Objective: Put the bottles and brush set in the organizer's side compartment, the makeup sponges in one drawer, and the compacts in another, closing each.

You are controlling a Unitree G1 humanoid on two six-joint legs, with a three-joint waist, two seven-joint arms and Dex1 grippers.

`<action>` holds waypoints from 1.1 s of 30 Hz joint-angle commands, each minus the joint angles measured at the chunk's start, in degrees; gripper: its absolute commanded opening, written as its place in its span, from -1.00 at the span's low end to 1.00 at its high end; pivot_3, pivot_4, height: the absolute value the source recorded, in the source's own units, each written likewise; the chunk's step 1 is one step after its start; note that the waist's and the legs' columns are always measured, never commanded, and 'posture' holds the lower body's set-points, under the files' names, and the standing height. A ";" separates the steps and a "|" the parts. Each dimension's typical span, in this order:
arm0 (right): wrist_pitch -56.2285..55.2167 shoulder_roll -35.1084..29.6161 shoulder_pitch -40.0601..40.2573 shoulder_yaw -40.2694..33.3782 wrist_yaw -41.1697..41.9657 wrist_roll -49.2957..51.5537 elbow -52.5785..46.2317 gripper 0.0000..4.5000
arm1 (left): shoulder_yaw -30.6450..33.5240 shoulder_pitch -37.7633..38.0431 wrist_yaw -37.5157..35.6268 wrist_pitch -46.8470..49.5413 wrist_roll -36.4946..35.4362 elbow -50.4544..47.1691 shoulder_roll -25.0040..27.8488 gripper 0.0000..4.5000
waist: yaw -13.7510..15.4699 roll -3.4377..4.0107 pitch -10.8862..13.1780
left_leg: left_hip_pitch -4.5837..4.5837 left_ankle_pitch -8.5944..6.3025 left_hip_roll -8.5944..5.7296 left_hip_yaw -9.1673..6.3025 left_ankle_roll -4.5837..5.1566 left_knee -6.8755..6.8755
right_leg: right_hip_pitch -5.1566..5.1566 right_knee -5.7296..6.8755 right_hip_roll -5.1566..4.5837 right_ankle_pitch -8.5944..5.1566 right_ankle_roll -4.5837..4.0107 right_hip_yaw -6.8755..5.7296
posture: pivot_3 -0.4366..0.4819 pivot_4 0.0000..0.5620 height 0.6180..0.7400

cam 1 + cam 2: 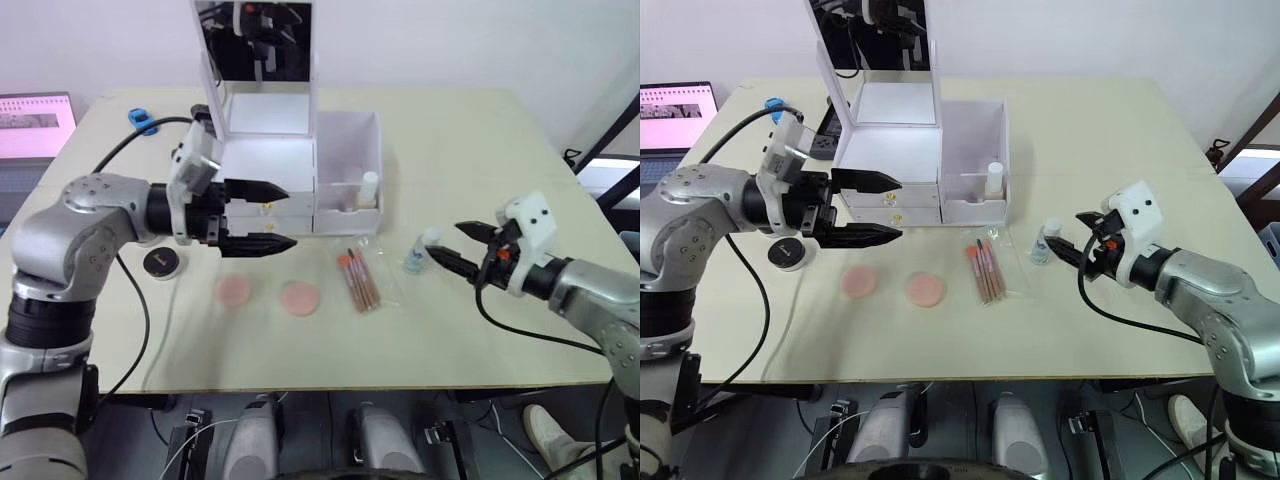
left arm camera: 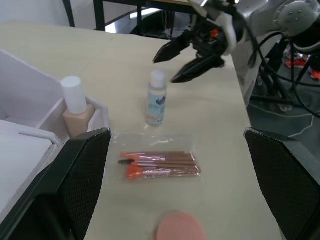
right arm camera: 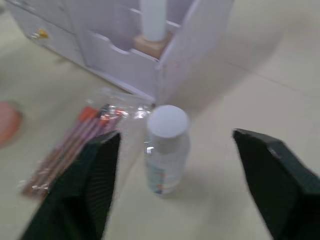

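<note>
- Right pincer [image 1: 462, 245] spread, just beside the upright clear bottle [image 1: 419, 251] on the desk [image 1: 480, 150].
- Left pincer [image 1: 270, 215] spread before the organizer [image 1: 300, 170] drawers.
- Beige bottle [image 1: 367, 191] stands in the side compartment [image 1: 350, 140].

The organizer [image 1: 300, 170] is white, with small gold knobs on its drawers. In its side bin [image 1: 350, 165] stands a beige bottle [image 2: 78, 120] with a pale cap. On the cream table [image 1: 480, 140] stands a clear bottle [image 2: 156, 102] with a blue label and white cap. The brushes [image 1: 360, 280] have orange-pink tips and brownish handles inside a clear sleeve. Two round sponges [image 1: 298, 298] are pink. A round compact [image 1: 162, 262] is black. Both grippers have black fingers [image 1: 262, 243] and white housings.
</note>
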 commanded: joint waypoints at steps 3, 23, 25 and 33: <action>-2.27 0.95 -2.30 1.79 0.52 -2.80 -0.04 0.41 | 1.77 0.81 0.20 -0.28 -1.13 -2.07 0.98 1.00 | 0.06 0.00 0.00 | 0.00 0.00 0.00 0.00 0.00 0.00 | 0.00 0.01 0.00 0.00 0.00 0.00 | -0.05 -0.47 1.00; 0.54 2.00 -4.57 2.85 2.63 -4.59 0.65 -0.55 | 0.84 1.24 -0.01 -2.53 0.89 -0.81 1.44 1.00 | 0.09 0.00 0.00 | 0.00 0.00 0.00 0.00 0.00 0.01 | 0.00 0.04 0.00 0.00 -0.01 0.00 | -0.05 -0.47 1.00; 1.06 2.25 -4.74 2.54 2.51 -4.25 0.29 -0.55 | 0.77 1.27 -0.01 -2.63 1.03 -0.81 1.41 1.00 | 0.09 0.00 0.00 | 0.00 0.00 0.00 -0.01 0.00 0.02 | 0.00 0.04 0.00 0.00 -0.01 -0.01 | -0.05 -0.47 1.00; 1.51 2.80 -4.47 1.85 3.16 -3.53 0.08 -0.07 | -0.09 0.71 -0.20 -2.81 1.90 -0.56 0.98 1.00 | 0.09 0.00 0.00 | 0.00 0.00 0.00 -0.01 0.00 0.02 | 0.00 0.04 0.00 0.00 -0.01 -0.01 | -0.05 -0.47 1.00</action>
